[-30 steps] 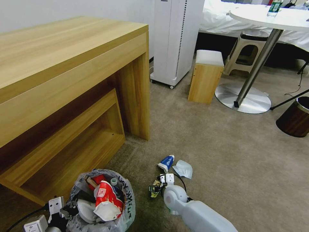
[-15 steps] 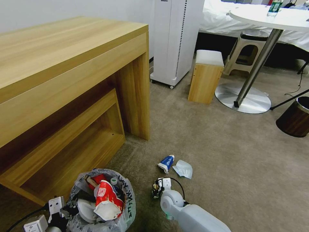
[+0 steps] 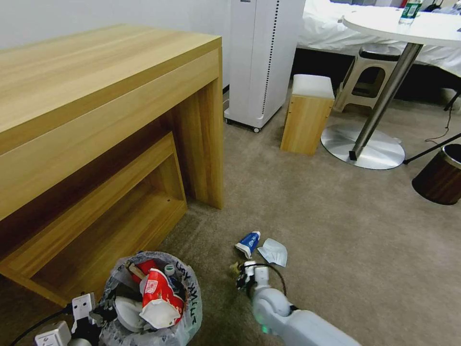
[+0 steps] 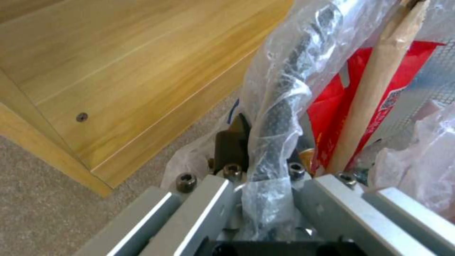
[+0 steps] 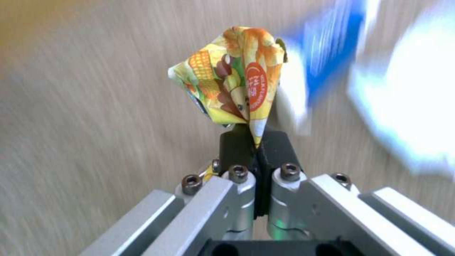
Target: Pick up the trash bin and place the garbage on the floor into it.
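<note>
Currently the right gripper [image 5: 256, 142] is pinched together on a yellow-orange wrapper [image 5: 232, 76] printed with corn cobs and a red oval bearing white characters too small to read; in the head view this gripper [image 3: 242, 275] sits low over the floor [image 3: 336, 240], a beige short-pile carpet, with the wrapper [image 3: 235, 267] at its tip. Just beyond it lie a blue-white wrapper [image 3: 248, 242] and a crumpled white tissue [image 3: 273, 252], side by side on the carpet; their printing cannot be read.

The left gripper [image 4: 263, 153] is clamped on the rim of the trash bin [image 4: 279, 89], with the translucent bag bunched between its fingers; the head view places the trash bin [image 3: 187, 307] at the lower left, beside the wooden desk [image 3: 96, 96]. Black lettering runs down the bag's side but is not legible. Inside the bin stand a red wrapper [image 3: 161, 290] with a small white label, a wooden stick [image 4: 374, 92] and white crumpled items.

Room: a white cabinet [image 3: 261, 57] behind the desk; a wooden stool [image 3: 307, 115] with a white top; a round white table [image 3: 408, 24] on a metal pedestal, carrying a green-labelled bottle [image 3: 409, 10]; a dark wood-grain bin [image 3: 439, 175] with a metal rim at the right edge.
</note>
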